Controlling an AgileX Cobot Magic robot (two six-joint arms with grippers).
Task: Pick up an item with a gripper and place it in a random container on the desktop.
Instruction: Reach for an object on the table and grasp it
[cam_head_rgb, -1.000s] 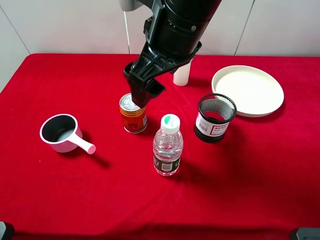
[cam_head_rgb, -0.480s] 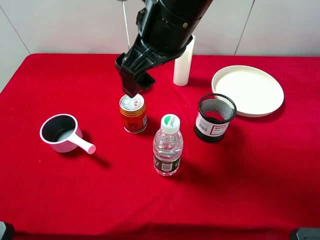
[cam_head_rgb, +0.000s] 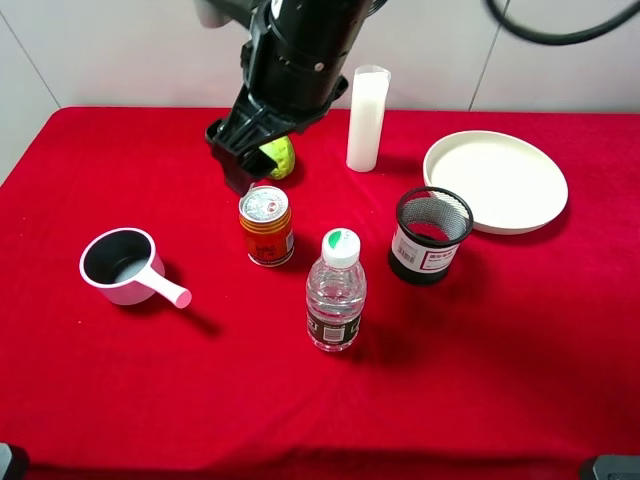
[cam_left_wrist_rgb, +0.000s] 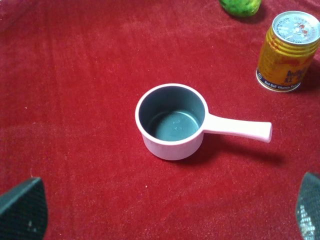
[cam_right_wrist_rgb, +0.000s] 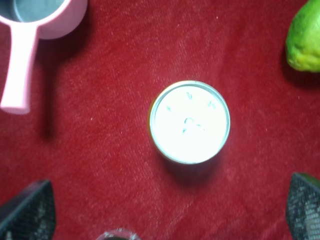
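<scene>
The orange-gold can (cam_head_rgb: 266, 226) stands upright on the red cloth desktop (cam_head_rgb: 500, 340), left of centre. It also shows in the left wrist view (cam_left_wrist_rgb: 288, 52) and from straight above in the right wrist view (cam_right_wrist_rgb: 189, 121). My right gripper (cam_head_rgb: 238, 160) hangs above the can, just behind and left of it. It is open and empty, with its fingers wide apart either side of the can in the right wrist view (cam_right_wrist_rgb: 167, 200). My left gripper (cam_left_wrist_rgb: 167, 200) is open and empty, well above the cloth in front of the saucepan. The cream-white plate (cam_head_rgb: 495, 182) lies empty at the back right.
A pink-handled saucepan (cam_head_rgb: 122, 266) sits at the left. A clear water bottle (cam_head_rgb: 336, 292) stands in front of the can and a black mesh cup (cam_head_rgb: 430, 236) to its right. A green lime (cam_head_rgb: 279, 157) lies behind the can, and a tall white cup (cam_head_rgb: 366, 118) stands further back.
My right arm has moved left and back, off the can's top, uncovering the lime and the tall white cup. The can has not moved.
</scene>
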